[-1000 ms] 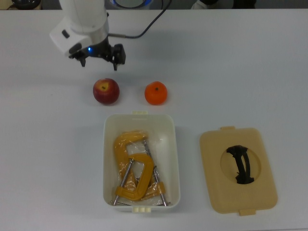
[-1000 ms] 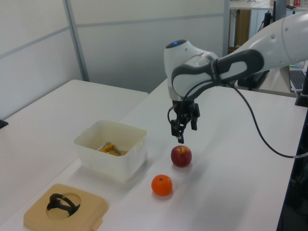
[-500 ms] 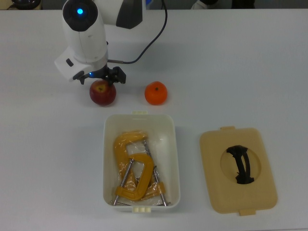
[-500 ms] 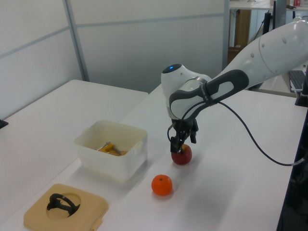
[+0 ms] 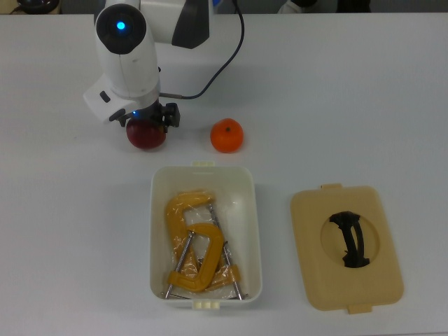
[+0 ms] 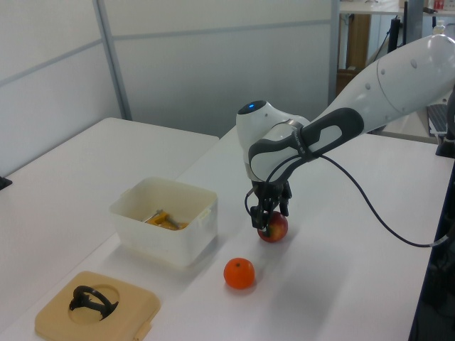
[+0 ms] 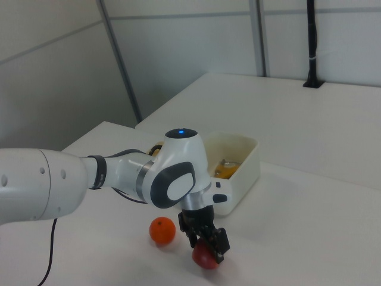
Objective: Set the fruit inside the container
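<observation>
A: So, nearest first. What's at the front edge of the top view?

B: Lid (image 5: 315, 273), flat on the table (image 5: 364, 98), handle up, at the top view's right of the tub (image 5: 152, 231). Prob parked there so the tub stays open for loading.

A: Tub empty?

B: No. Yellow clamps (image 5: 192, 241) fill most of the floor. No fruit in it yet. Some bare floor shows at the far end, top view's right corner, so I'd guess that's the easiest drop spot.

A: And the fruit?

B: Both on the table just past the tub's far short end. Mandarin (image 5: 227, 135) sits alone, untouched, near the tub's corner. Apple (image 5: 145, 136) is further to the top view's left, approx level w/ it, the two well apart. That gap likely leaves room to come down on one w/o nudging the other.

A: Gripper?

B: Gripper (image 5: 150, 117) points straight down, right on top of the apple, which looks to be resting on the table. It's apart, not clamped. Arm (image 5: 126, 56) reaches in from the far side, so the apple is the closer pick.

A: Progress?

B: Early, I'd say: zero of two in.
</observation>
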Controlling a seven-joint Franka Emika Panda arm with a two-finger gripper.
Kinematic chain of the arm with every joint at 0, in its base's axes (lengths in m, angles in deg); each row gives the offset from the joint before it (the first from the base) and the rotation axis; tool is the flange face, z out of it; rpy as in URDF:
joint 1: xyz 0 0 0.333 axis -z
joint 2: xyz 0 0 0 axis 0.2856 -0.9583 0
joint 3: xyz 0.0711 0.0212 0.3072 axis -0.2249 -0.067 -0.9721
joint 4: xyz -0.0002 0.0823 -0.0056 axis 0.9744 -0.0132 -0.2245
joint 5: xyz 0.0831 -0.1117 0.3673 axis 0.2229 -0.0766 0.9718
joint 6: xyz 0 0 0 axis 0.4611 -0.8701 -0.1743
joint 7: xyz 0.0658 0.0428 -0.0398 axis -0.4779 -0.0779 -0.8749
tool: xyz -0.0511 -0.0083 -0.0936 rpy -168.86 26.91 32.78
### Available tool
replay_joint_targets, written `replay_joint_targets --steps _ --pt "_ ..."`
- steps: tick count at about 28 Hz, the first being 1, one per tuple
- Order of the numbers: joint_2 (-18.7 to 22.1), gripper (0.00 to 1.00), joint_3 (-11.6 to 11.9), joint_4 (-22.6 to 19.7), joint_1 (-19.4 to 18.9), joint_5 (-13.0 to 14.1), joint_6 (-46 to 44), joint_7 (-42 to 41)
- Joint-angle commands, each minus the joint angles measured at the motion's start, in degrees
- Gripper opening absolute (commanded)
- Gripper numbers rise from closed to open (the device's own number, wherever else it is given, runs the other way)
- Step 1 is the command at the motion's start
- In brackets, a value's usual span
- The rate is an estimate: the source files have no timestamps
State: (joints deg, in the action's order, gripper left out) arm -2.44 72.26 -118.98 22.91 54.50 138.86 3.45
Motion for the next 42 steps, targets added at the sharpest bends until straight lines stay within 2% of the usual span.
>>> replay_joint_targets --steps 1,2,8,11,12,13,14,32,42 --pt "-1.39 1.00 0.12 -0.09 -0.25 -0.73 3.98 1.57" --pt "-1.48 0.98 0.12 -0.09 -0.25 -0.73 4.51 1.57" --pt "-1.30 0.31 0.12 -0.09 -0.25 -0.82 4.34 0.78" --pt "-0.69 0.28 0.12 -0.26 -0.25 -0.90 3.37 0.34" --pt "-0.60 0.28 0.21 -0.26 -0.33 -0.91 2.24 0.25" --pt "-0.16 0.62 0.21 0.00 -0.33 -0.99 -0.73 0.25" --pt "0.10 1.00 0.21 0.17 -0.33 -0.99 -2.15 0.33" --pt "2.92 1.00 -0.14 0.18 -0.42 -0.99 -12.72 -2.48" --pt "2.83 1.00 -0.05 -3.69 -0.77 -1.61 -11.84 -2.39"
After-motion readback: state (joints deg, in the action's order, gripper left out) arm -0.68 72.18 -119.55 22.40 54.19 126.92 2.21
